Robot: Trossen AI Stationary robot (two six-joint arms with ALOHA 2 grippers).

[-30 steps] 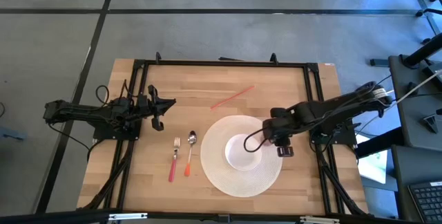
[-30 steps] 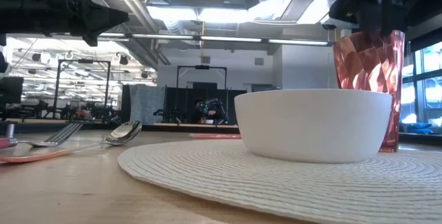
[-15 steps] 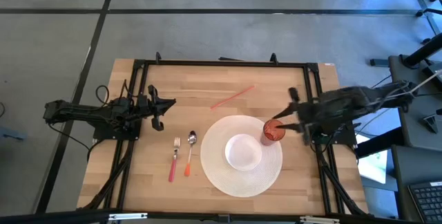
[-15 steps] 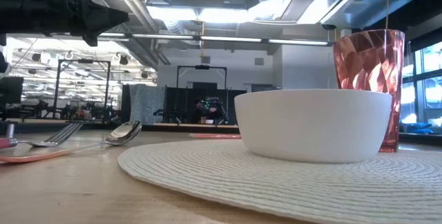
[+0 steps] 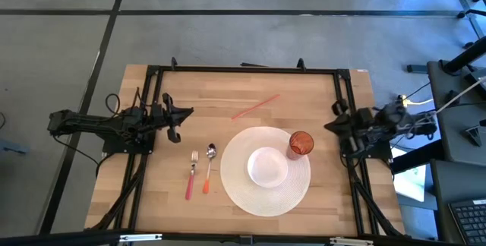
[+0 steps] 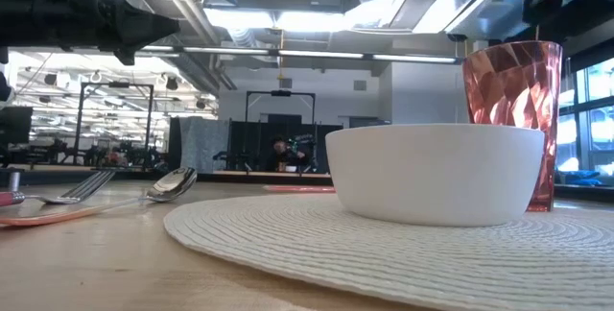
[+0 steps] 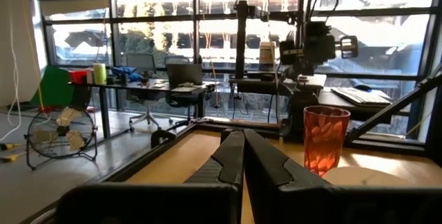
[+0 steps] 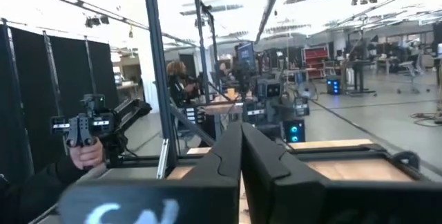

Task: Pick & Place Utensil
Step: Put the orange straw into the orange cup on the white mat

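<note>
fork (image 5: 193, 162), spoon (image 5: 209, 159) beside placemat (image 5: 235, 193) | bowl (image 5: 267, 167), cup (image 5: 301, 143) on it | both fingers closed, empty

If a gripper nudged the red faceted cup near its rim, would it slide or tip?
Probably tip: the cup stands tall and narrow, upright on the woven placemat beside the white bowl. The mat's ribbed weave likely grips its base. It looks like light plastic, so easily toppled.

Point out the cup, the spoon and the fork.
cup (image 5: 301, 143), high view, on its open rim.
spoon (image 5: 211, 152), high view, on its metal bowl.
fork (image 5: 194, 158), high view, on its tines.
</note>
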